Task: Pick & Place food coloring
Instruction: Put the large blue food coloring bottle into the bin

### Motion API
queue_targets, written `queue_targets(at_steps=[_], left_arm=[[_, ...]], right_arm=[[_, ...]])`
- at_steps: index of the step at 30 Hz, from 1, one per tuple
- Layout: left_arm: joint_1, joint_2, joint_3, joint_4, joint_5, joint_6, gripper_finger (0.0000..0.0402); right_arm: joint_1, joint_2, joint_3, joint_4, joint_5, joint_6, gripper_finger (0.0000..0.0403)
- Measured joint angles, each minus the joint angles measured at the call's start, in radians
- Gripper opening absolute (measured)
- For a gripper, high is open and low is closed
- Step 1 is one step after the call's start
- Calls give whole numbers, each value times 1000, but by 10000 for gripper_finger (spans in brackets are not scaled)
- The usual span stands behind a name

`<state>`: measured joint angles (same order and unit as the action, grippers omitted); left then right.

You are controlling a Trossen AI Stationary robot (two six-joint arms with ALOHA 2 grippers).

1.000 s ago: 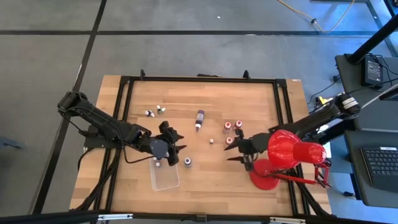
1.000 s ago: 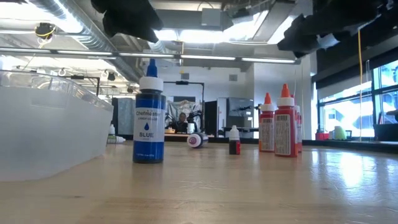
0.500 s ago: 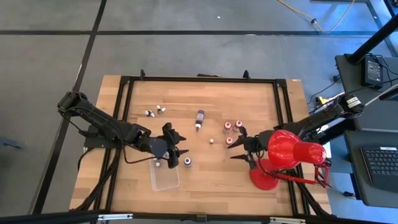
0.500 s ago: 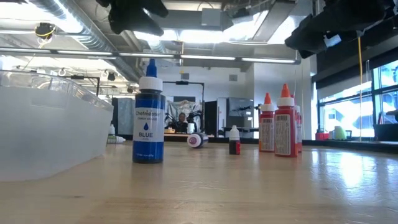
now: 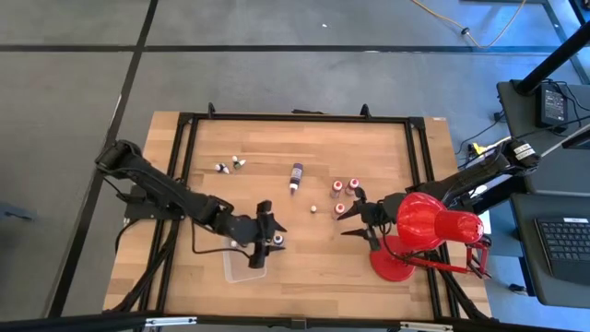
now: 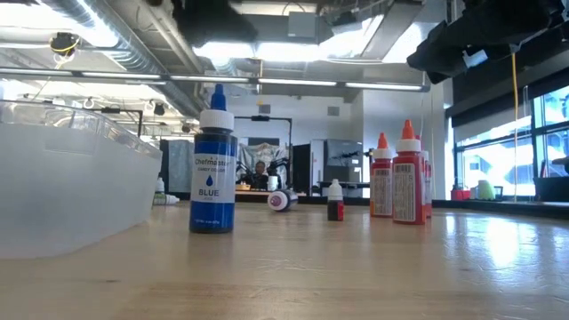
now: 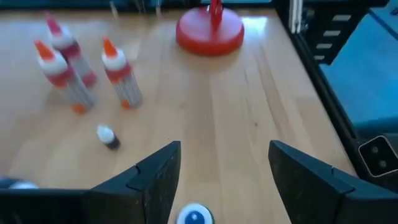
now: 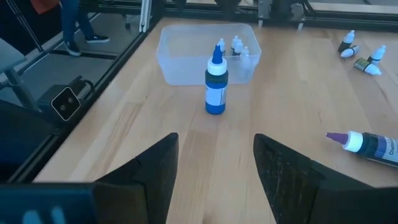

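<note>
The blue food coloring bottle, white-capped with a blue tip, stands upright on the bench beside the clear tray. Left gripper hovers above it, fingers apart; right gripper fingers apart, empty.

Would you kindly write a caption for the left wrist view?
Open left gripper poised above the blue-capped bottle, red bottles beyond.

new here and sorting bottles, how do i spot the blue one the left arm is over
Find the clear rectangular plastic tray near the table's front edge. Just beside its right side stands one upright blue dropper bottle with a white collar and blue tip, under the open left gripper. It is the only blue one; the upright red bottles stand farther right.
</note>
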<state>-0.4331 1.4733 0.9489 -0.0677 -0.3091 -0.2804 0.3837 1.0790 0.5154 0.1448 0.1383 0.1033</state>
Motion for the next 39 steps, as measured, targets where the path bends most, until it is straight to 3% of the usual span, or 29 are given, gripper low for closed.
queue_targets(at_steps=[5,11,15,22,39], left_arm=[[36,40,91,-193,29,-103,237],[63,100,231,-416,85,-112,237],[77,162,264,-451,149,-118,237],[88,243,293,-529,161,-119,237],[88,253,295,-539,162,-126,237]], right_arm=[[0,0,0,1,0,0,211],[0,0,0,2,1,1,211],[0,0,0,1,1,0,211],[0,0,0,0,1,0,211],[0,0,0,-1,1,0,211]])
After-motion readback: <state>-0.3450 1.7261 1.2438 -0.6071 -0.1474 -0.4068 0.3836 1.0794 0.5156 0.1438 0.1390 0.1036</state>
